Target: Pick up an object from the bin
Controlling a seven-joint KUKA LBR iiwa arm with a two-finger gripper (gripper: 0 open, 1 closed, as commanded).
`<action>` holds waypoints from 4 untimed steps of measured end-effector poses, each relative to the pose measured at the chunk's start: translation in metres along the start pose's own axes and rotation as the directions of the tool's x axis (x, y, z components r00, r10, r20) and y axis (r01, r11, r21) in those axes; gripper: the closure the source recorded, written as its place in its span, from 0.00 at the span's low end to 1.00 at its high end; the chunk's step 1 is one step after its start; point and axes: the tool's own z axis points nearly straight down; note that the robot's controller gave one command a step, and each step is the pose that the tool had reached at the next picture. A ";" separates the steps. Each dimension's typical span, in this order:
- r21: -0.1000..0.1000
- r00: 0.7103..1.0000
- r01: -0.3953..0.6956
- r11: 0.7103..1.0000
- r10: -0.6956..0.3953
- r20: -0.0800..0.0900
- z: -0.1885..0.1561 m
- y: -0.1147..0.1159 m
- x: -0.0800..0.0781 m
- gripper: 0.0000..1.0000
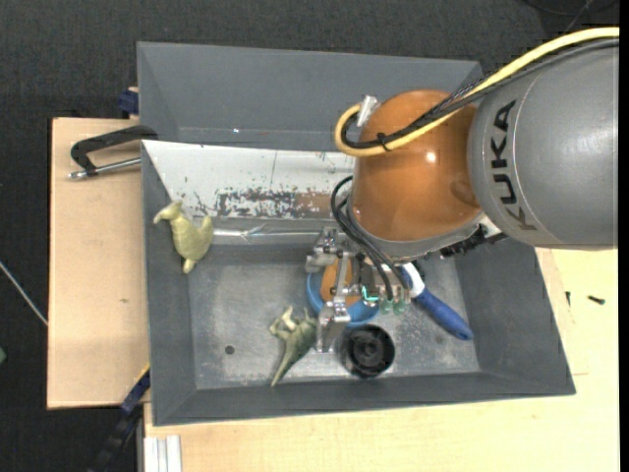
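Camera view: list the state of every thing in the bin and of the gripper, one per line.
Gripper: down in the bin, over the blue round thing.
Blue round thing: on the floor, partly hidden under the gripper.
Green dinosaur toy: lying just left of the gripper.
Black round thing: flat by the front wall.
Blue-handled tool: lying flat, one end under the arm.
Pale dinosaur toy: against the left wall, alone.

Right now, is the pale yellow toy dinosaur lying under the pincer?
No, the pale yellow toy dinosaur lies by the left wall of the grey metal bin, apart from the pincer over the blue round disc.
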 end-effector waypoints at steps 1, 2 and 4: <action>-0.006 0.989 -0.145 0.989 0.145 0.019 0.142 -0.070 -0.027 0.00; 0.007 0.949 0.315 0.949 -0.316 0.023 0.139 -0.063 -0.008 0.00; 0.005 0.948 0.317 0.948 -0.317 0.022 -0.024 -0.068 -0.021 1.00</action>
